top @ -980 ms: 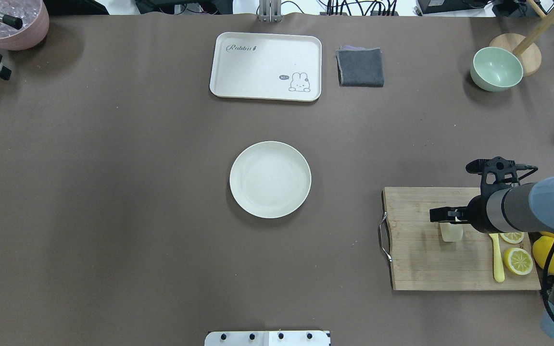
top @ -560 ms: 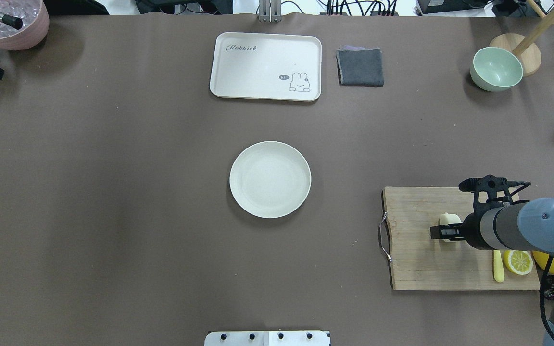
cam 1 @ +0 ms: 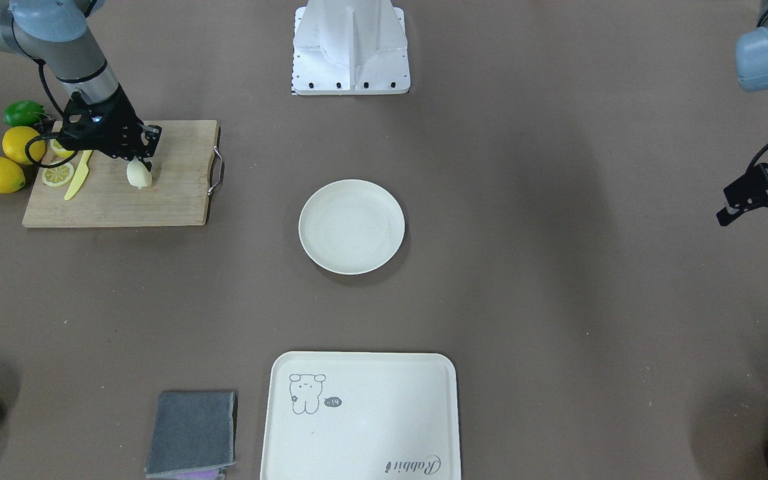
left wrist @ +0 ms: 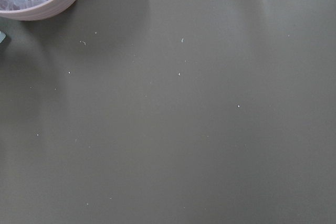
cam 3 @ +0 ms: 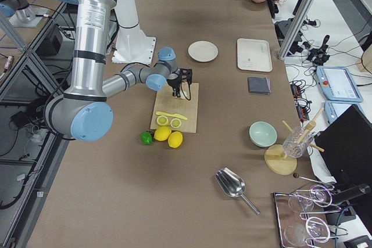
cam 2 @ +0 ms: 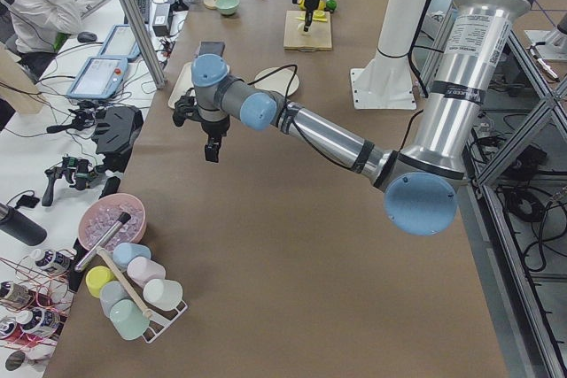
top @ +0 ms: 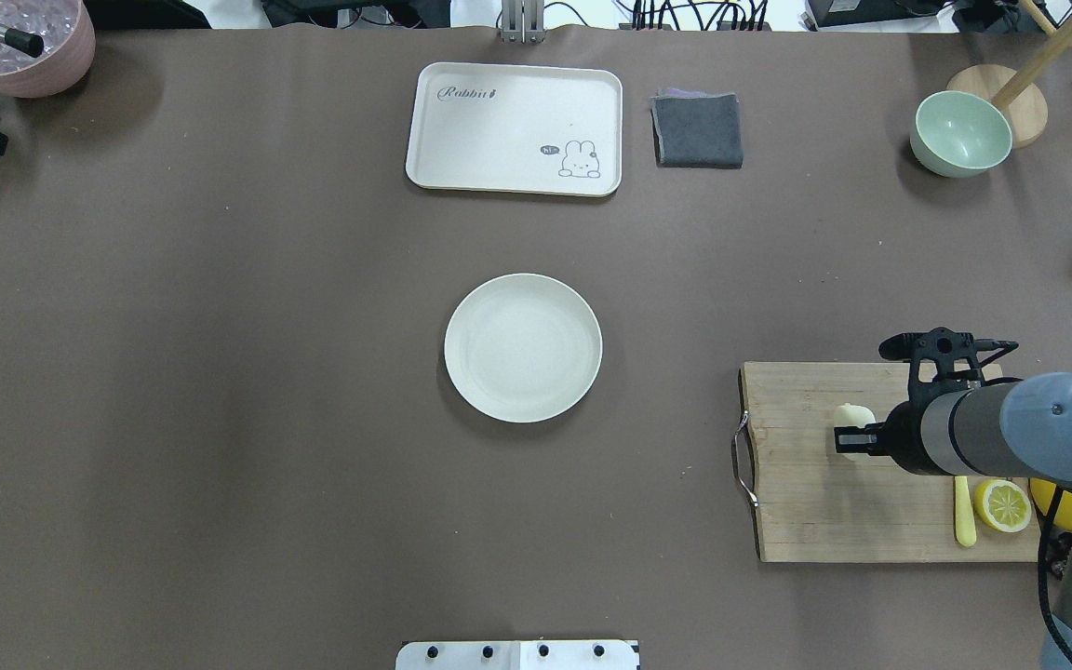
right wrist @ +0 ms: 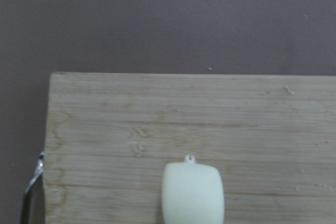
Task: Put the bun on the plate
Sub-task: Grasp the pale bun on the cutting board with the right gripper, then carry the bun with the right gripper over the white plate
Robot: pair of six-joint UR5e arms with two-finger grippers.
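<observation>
Seen from overhead with the plate [top: 523, 347] as the dial's centre, the left tool [cam 1: 753, 222] hangs out at about 10 o'clock, near the counter's far-left corner. Its fingers are spread apart and hold nothing. The plate itself lies bare in the middle of the counter.

At between 3 and 4 o'clock from the plate, well apart from it, lies a wooden cutting board [top: 806, 502]. The bun [top: 852, 414] is over the board's middle, toward the plate side. The right tool [top: 857, 439] comes down from above and appears closed on it, fingers pinching its upper part while the rounded lower end hangs below. Whether the bun is clear of the wood or touches it cannot be told. A lemon slice [top: 1002, 505] and a yellow knife [top: 964, 512] lie at the board's 4 o'clock corner, apart from the bun.

The bun looks light, soft and smooth-skinned, so it would likely dent under a hard squeeze and could slide out of a loose one. A gentle grip across its rounded sides near the middle seems best, leaving the flat side free to settle on the plate.
</observation>
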